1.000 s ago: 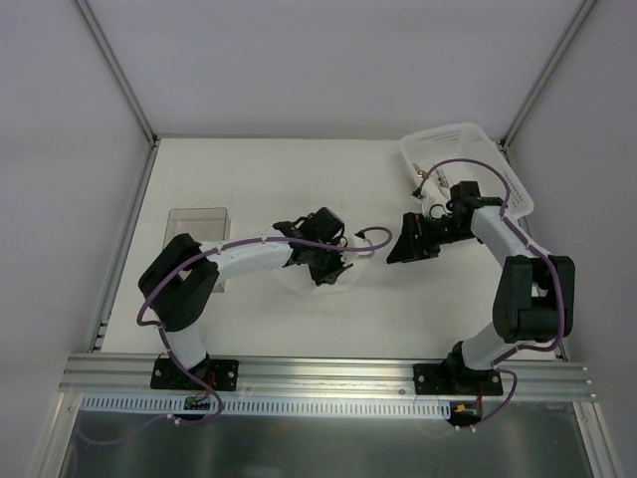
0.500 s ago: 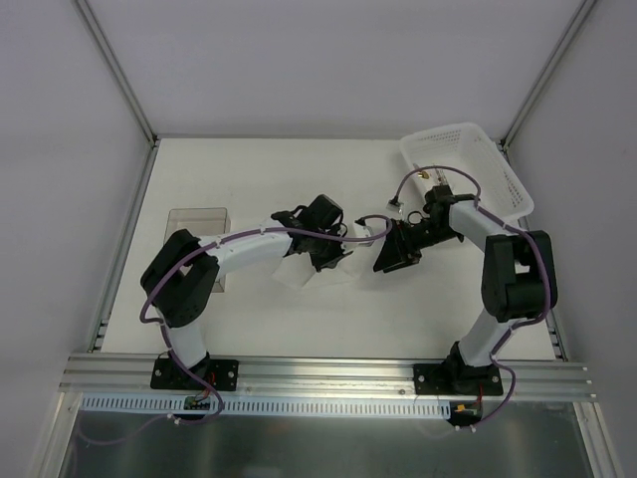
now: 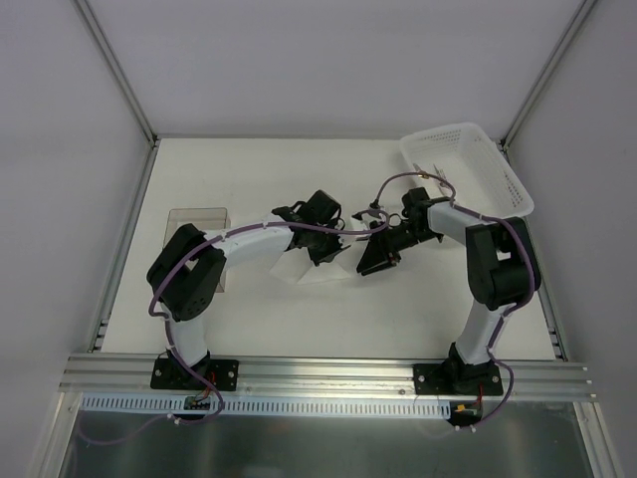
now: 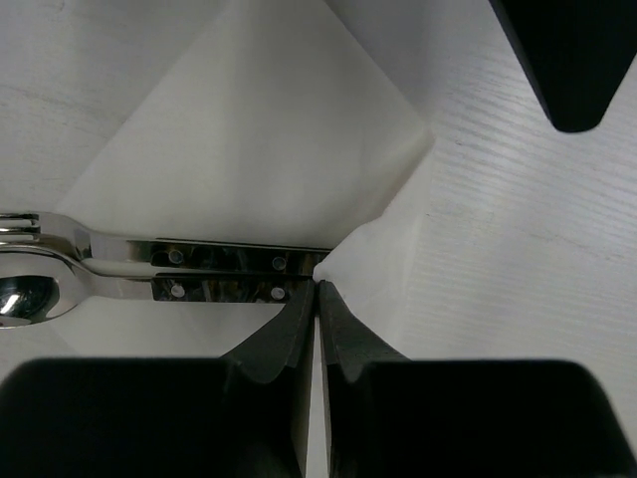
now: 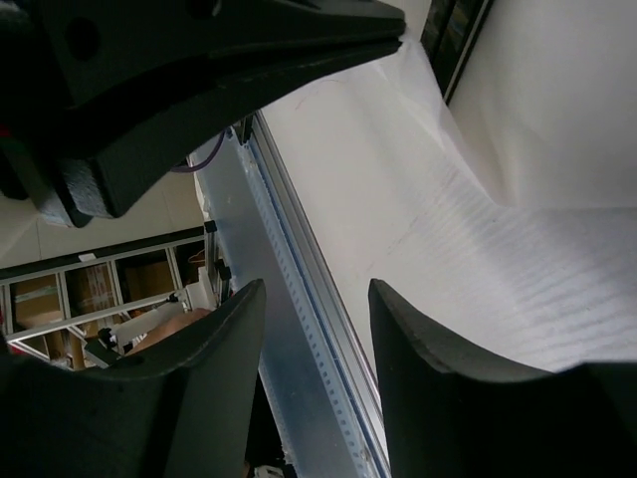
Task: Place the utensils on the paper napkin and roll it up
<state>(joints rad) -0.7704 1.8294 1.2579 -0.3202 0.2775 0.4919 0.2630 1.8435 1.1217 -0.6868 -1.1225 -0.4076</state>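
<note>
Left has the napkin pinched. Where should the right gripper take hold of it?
Likely the free corner of the paper napkin, where the edge appears raised off the table, coming in low from the right arm's side with the open right gripper. A finger can slip under there; elsewhere the sheet lies flat under the utensils. The left gripper pinches another fold.

Two shiny utensils (image 4: 219,251) on a white paper napkin (image 4: 269,129).
They lie flat, side by side, one a spoon (image 4: 25,299); the napkin's edge is lifted up at their handle ends.
</note>
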